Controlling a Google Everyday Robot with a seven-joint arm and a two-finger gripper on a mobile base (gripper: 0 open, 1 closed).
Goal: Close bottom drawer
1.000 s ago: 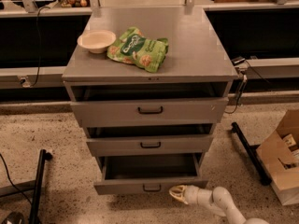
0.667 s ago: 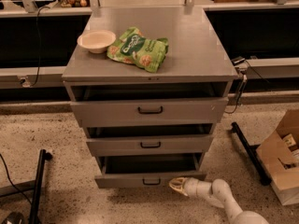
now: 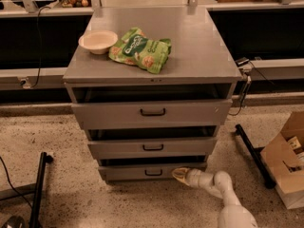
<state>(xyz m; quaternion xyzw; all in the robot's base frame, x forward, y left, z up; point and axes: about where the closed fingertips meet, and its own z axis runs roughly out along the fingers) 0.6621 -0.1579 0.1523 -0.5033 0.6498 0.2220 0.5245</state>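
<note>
The grey metal cabinet (image 3: 152, 56) has three drawers. The bottom drawer (image 3: 137, 173) is the lowest, a low strip-like front with a small black handle (image 3: 153, 173). It sticks out only slightly, about level with the middle drawer (image 3: 152, 147). My gripper (image 3: 179, 174) is at the end of the white arm (image 3: 223, 194) coming from the lower right. Its yellowish tip touches the right part of the bottom drawer's front.
A beige bowl (image 3: 98, 41) and a green snack bag (image 3: 141, 50) lie on the cabinet top. The top drawer (image 3: 152, 112) sticks out a little. A cardboard box (image 3: 285, 160) stands at the right, with a black bar (image 3: 251, 153) on the floor. A black stand (image 3: 38, 189) is at the left.
The bottom drawer has slid in from well open to nearly shut. My gripper has moved forward with it, staying against its front.
</note>
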